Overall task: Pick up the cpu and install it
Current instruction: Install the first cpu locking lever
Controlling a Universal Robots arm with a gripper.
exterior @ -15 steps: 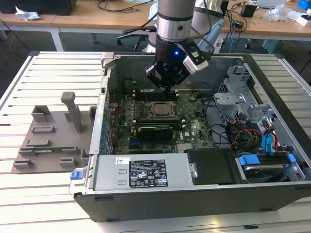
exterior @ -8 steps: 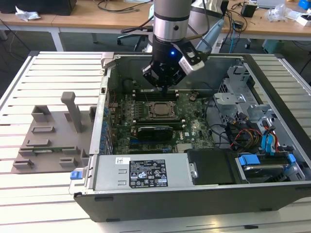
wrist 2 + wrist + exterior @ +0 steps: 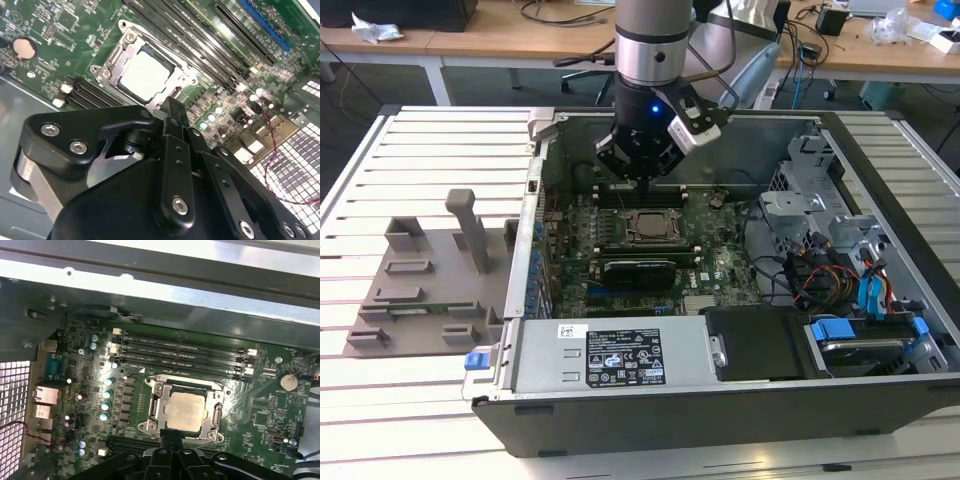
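- The cpu (image 3: 186, 410) is seated in the socket frame (image 3: 156, 407) on the motherboard (image 3: 715, 262). Its pale metal top faces up and lies level with the frame, as both wrist views show (image 3: 145, 76).
- The socket frame surrounds the cpu on all sides. Its metal bracket overlaps the cpu's edges.
- The gripper (image 3: 642, 178) hangs above the motherboard, inside the open computer case (image 3: 740, 400). In the exterior view it is just behind the socket frame, over the memory slots (image 3: 182, 352).
- The gripper's fingers (image 3: 174, 117) are brought together to a narrow tip with nothing between them. In the first wrist view (image 3: 172, 442) the tip ends at the socket frame's near edge. Contact with the frame cannot be determined.
- The memory slots run in parallel rows along one side of the socket frame. Further slots (image 3: 92, 97) lie along the opposite side.
- A coin cell battery (image 3: 288, 382) sits on the motherboard, well apart from the socket frame.
- A row of capacitors (image 3: 107, 400) stands beside the socket frame, between it and the rear ports (image 3: 45, 402).
- A grey fixture tray (image 3: 430, 280) lies outside the computer case, on the exterior view's left.
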